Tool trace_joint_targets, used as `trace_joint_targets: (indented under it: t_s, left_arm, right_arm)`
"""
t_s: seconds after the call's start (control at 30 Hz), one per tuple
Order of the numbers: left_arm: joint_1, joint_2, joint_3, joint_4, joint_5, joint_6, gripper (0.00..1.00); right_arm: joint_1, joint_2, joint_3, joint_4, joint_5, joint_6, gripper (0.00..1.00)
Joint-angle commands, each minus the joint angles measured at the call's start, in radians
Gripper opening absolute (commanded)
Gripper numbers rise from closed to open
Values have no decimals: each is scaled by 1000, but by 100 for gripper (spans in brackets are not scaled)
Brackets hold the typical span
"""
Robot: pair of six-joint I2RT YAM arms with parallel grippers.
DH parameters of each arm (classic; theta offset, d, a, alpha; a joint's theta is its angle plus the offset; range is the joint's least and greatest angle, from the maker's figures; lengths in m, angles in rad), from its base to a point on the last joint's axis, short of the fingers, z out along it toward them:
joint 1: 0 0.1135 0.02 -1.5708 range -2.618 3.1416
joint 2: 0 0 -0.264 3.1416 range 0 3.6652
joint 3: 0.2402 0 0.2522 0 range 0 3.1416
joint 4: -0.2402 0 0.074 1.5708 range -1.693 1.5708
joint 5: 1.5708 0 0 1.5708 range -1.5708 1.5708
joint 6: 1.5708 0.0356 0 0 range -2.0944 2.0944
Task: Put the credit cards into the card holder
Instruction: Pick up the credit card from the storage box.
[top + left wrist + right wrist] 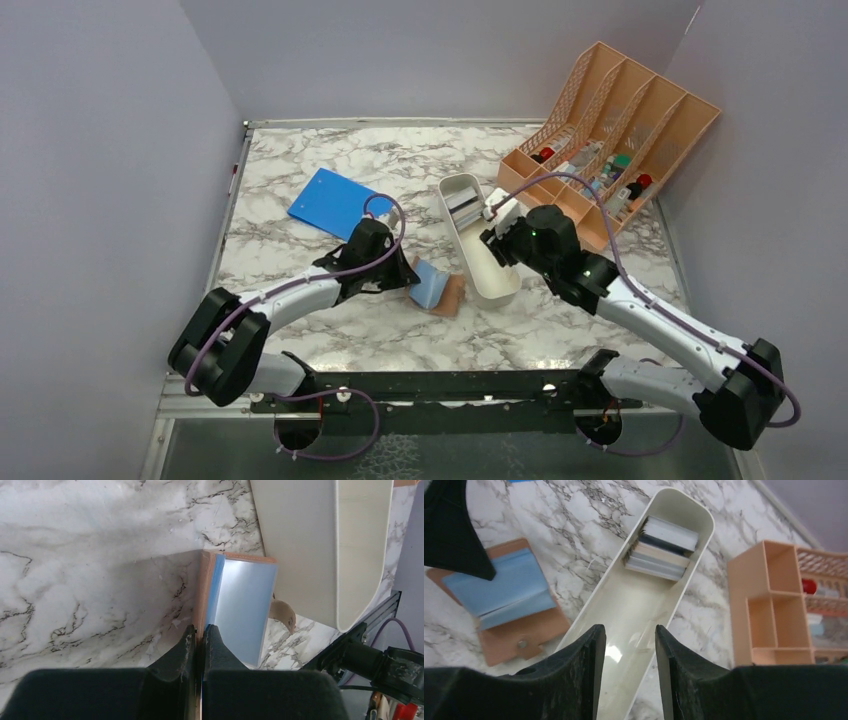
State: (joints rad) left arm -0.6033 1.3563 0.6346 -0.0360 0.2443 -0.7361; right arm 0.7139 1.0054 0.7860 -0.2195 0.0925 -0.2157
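The card holder (440, 289) lies open on the marble table, brown outside and pale blue inside, its snap stud (522, 643) on the near tab. My left gripper (408, 281) is shut on the card holder's left cover edge (204, 587), and its fingertips (189, 639) pinch the thin brown flap. The credit cards (462, 205) stand as a stack at the far end of the white tray (497, 283); they also show in the right wrist view (664, 547). My right gripper (626, 632) is open and empty, hovering over the tray's near half.
A peach lattice organiser (612, 140) with small items stands at the back right, close to the tray. A blue notebook (330, 200) lies at the back left. The tray (310, 545) sits right beside the card holder.
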Motion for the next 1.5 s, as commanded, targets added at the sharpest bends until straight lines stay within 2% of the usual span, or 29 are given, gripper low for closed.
trace_joint_targets:
  t_s: [0.0, 0.17, 0.27, 0.47, 0.67, 0.77, 1.1, 1.47]
  left_arm:
    - [9, -38, -55, 40, 41, -43, 0]
    - [8, -69, -115, 51, 47, -49, 1]
    - [9, -96, -132, 42, 50, -46, 2]
    - [9, -135, -153, 44, 62, -46, 3]
    - [10, -157, -180, 65, 75, -53, 4]
    - [8, -162, -190, 83, 86, -60, 4]
    - [10, -181, -182, 78, 98, -53, 4]
    - [9, -212, -181, 68, 92, -46, 4]
  right_arm:
    - [-1, 132, 36, 190, -99, -371, 47]
    - [-36, 304, 119, 160, -131, -546, 47]
    - [-101, 353, 163, 138, -242, -631, 46]
    - [-161, 434, 141, 189, -403, -849, 45]
    - [-175, 534, 149, 201, -445, -1022, 44]
    - [-176, 594, 136, 270, -384, -1082, 45]
    - [-180, 722, 126, 408, -398, -1188, 47]
    - [-182, 825, 145, 589, -385, -1232, 48]
